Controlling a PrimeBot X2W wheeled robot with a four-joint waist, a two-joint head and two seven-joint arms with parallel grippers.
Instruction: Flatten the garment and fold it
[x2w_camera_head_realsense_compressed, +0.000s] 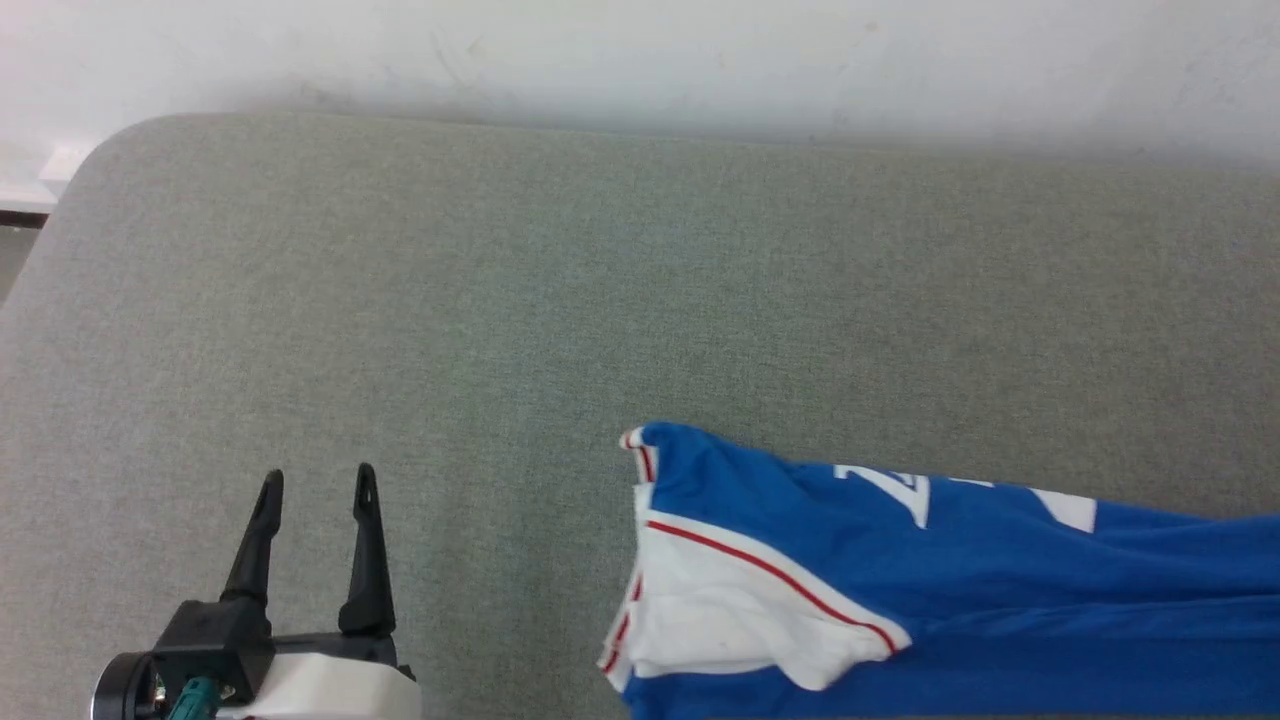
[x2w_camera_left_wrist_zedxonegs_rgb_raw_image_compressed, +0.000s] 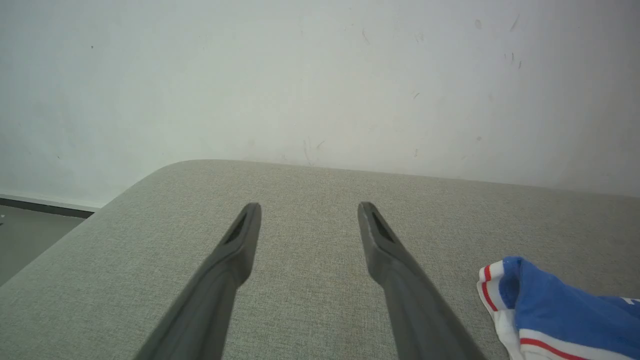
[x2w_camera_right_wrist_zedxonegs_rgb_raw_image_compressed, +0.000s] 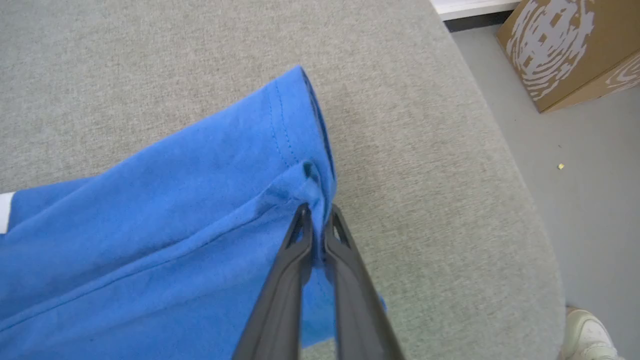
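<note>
Right hand (x2w_camera_right_wrist_zedxonegs_rgb_raw_image_compressed: 318, 214) pinching garment (x2w_camera_right_wrist_zedxonegs_rgb_raw_image_compressed: 150, 225), blue, rumpled

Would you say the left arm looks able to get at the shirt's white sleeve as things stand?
Probably yes: the left gripper is open, and just bare grey surface lies between it and the sleeve, which rests apart to its right.

A desk (x2w_camera_head_realsense_compressed: 500, 300) covered in grey woven fabric, with rounded corners, stands against a white wall (x2w_camera_head_realsense_compressed: 640, 50) marked with faint scuffs. Beyond its edge lies a smooth grey floor (x2w_camera_right_wrist_zedxonegs_rgb_raw_image_compressed: 590, 190), where a brown cardboard box (x2w_camera_right_wrist_zedxonegs_rgb_raw_image_compressed: 565, 45) with white print sits near a white baseboard (x2w_camera_right_wrist_zedxonegs_rgb_raw_image_compressed: 470, 6).
</note>
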